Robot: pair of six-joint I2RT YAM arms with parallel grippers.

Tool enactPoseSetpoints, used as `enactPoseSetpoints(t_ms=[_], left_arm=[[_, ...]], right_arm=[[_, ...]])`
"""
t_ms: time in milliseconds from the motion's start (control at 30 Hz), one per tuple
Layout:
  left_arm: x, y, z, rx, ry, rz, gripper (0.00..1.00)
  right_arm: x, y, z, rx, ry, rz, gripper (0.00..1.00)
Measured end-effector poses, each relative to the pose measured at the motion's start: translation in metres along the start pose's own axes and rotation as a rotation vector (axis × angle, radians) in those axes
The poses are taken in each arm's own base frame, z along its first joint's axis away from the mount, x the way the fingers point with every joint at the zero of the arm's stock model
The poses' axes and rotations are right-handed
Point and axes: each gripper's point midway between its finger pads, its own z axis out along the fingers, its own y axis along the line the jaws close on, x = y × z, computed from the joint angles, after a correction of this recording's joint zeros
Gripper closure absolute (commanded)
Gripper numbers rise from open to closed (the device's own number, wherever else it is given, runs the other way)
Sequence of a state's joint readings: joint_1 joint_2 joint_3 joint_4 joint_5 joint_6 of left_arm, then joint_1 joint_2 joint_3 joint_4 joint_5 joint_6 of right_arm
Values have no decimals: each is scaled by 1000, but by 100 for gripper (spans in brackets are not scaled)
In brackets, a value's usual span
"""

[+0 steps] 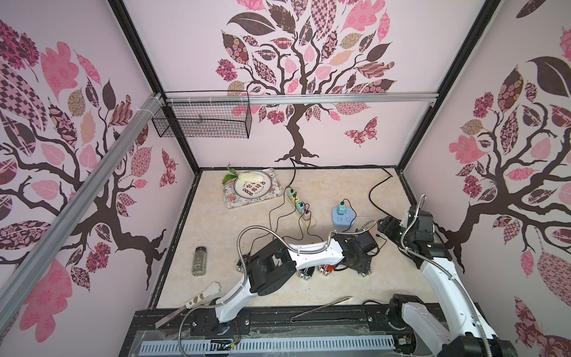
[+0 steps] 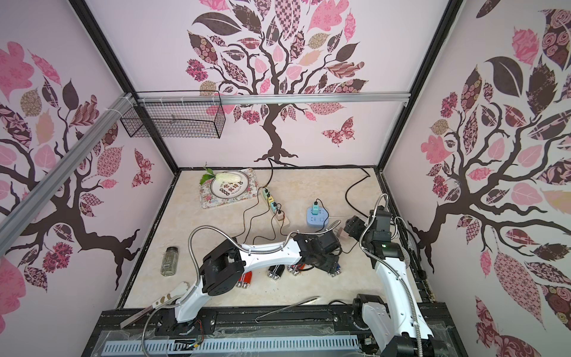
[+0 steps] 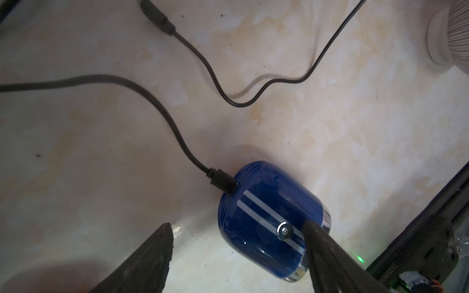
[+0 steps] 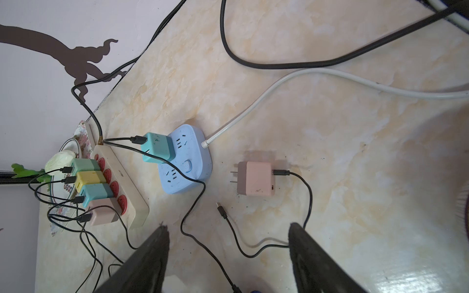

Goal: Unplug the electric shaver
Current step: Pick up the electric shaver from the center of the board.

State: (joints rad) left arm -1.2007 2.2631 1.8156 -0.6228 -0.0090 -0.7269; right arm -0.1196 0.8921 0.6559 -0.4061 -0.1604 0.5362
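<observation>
Currently my left gripper (image 3: pixel 236 224) and right gripper (image 4: pixel 227 225) gape empty; closing left off-centre could roll the corded shaver (image 3: pixel 253 203) away.

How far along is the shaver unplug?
Done: a pink charger lies off the blue socket cube, prongs bare, and one cable end lies loose. In hand: nothing; the left hand is open over the blue shaver, the right hand open too. Left: the cable plug is still seated in that shaver.

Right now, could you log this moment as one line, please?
left gripper open at blue shaver | cable in shaver | right gripper open | pink adapter lying unplugged
</observation>
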Motion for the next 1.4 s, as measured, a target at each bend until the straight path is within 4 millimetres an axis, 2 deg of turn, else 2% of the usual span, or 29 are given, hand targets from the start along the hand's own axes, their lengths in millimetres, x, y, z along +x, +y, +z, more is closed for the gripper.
enactPoseSetpoints(t_ms=[300,633,967,1067,1233,1400], left_arm=[[-1,-2,3,-6,5,4,18],[-9,-4,10,-60,8,34,23],[3,19,6,-177,37,93,27],[8,31,2,-227,40,123,30],[17,53,-6,-330,79,172,29],[21,58,-8,-353,95,172,28]], right_arm=[[0,2,0,-10,0,-2,23],[1,3,3,-24,1,-3,23],[7,2,4,-31,16,-1,23],[8,4,3,-49,18,-1,23],[22,0,7,-57,54,5,24],[35,-7,11,-47,90,12,24]])
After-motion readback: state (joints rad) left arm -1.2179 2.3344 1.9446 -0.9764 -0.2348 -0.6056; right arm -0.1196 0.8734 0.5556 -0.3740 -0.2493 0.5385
